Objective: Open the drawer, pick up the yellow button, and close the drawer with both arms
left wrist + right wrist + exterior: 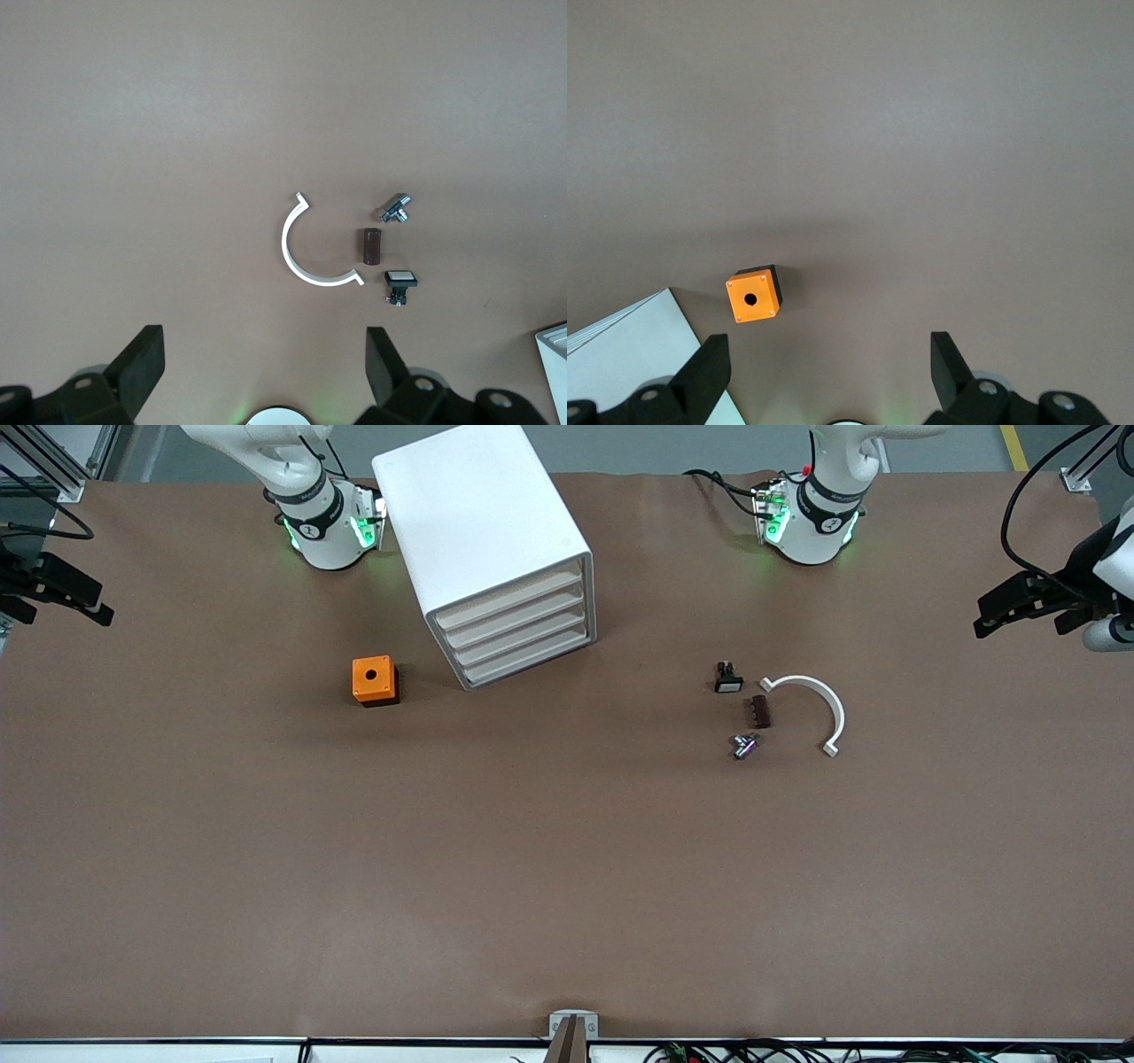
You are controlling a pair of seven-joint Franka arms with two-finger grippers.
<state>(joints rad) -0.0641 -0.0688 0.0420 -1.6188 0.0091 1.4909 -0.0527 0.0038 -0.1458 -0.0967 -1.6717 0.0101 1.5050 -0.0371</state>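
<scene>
since the drawer (507,599) was shut and the button unseen, the splayed, empty right pincer (830,372) and left pincer (266,367), high over the bench (567,868), needed one to brace the cabinet (483,522) while the other pulled.

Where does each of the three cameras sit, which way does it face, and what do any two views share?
Front view: high, facing both arm bases, over table and cabinet.
Left wrist view: looks down past open left gripper at white arc.
Right wrist view: looks down past open right gripper at orange box.
Shared: front view also shows white arc, orange box.
</scene>
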